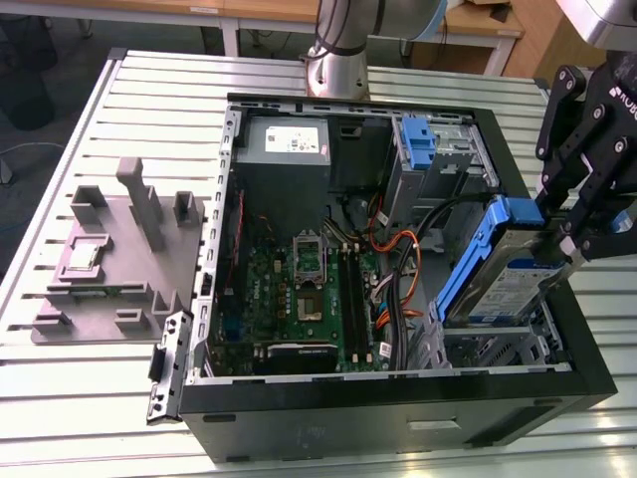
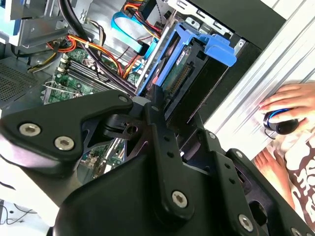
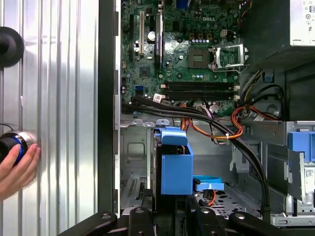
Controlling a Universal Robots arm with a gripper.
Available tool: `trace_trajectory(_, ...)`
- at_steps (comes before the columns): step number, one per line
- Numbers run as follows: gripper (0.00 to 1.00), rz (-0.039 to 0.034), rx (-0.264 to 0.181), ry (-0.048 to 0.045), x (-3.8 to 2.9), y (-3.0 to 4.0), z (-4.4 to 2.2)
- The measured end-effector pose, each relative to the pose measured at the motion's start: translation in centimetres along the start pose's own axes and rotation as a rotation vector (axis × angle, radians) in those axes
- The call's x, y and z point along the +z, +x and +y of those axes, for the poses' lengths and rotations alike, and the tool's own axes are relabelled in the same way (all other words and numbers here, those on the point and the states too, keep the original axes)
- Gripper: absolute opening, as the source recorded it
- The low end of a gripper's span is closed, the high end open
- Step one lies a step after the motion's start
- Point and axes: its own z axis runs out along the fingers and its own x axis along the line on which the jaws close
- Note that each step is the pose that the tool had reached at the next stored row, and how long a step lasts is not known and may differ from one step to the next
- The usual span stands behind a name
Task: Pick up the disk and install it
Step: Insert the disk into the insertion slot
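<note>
Black claw (image 1: 560, 224) is pinching the upper end of the flat rectangular silver-grey metal disk (image 1: 516, 284) w/ blue plastic side rails. The disk hangs just below the claw, over the bare metal drive bay (image 1: 493, 344) in the open black computer case (image 1: 398, 413). Risk: disk is tilted, so its low end could catch the bay wall or snag the orange/black cables (image 1: 398, 261) nearby & twist in the grip. Long axis slopes down from the claw into the case, label side facing sideways.
</note>
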Motion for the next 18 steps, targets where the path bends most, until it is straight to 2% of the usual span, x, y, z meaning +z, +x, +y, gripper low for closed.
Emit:
trace_trajectory(3, 0.35, -0.0002, 0.0, 0.0, 0.34, 0.02, 0.0)
trace_trajectory(18, 0.35, 0.0, 0.0, 0.0, 3.05, 0.11, -0.04)
